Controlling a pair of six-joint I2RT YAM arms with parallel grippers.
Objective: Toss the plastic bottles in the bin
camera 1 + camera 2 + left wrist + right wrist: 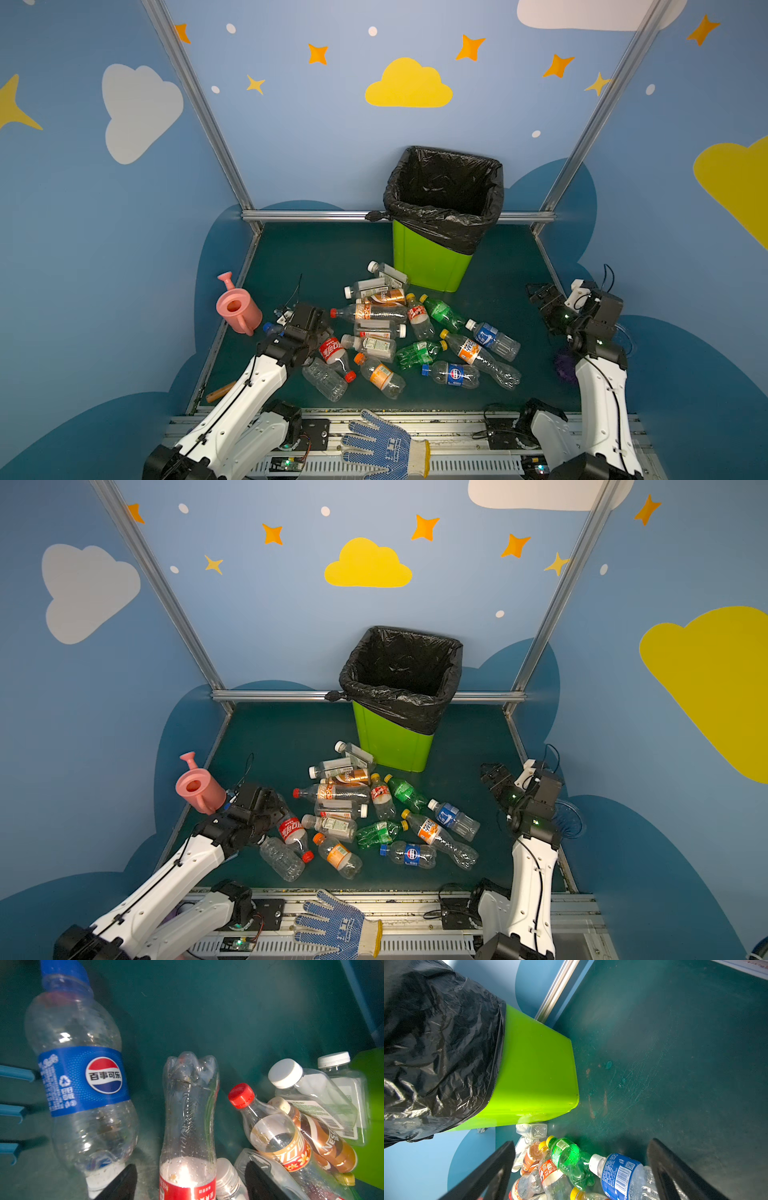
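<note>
Several plastic bottles (407, 340) lie in a heap on the dark green table in front of the bin (432, 266), a green bin lined with a black bag. My left gripper (322, 338) is low at the heap's left edge. In the left wrist view its jaws straddle a clear red-labelled bottle (188, 1115) with a gap on each side. A blue-labelled Pepsi bottle (83, 1076) lies just outside one finger. My right gripper (536, 291) hangs open to the right of the bin, above bare table. The right wrist view shows the bin (533, 1068) and a green bottle (569, 1159) beyond its fingers.
A pink watering can (237, 309) stands left of the left gripper. A blue-dotted work glove (382, 449) lies on the front rail. A purple object (563, 363) sits behind the right arm. Metal frame rails border the table at the back and sides.
</note>
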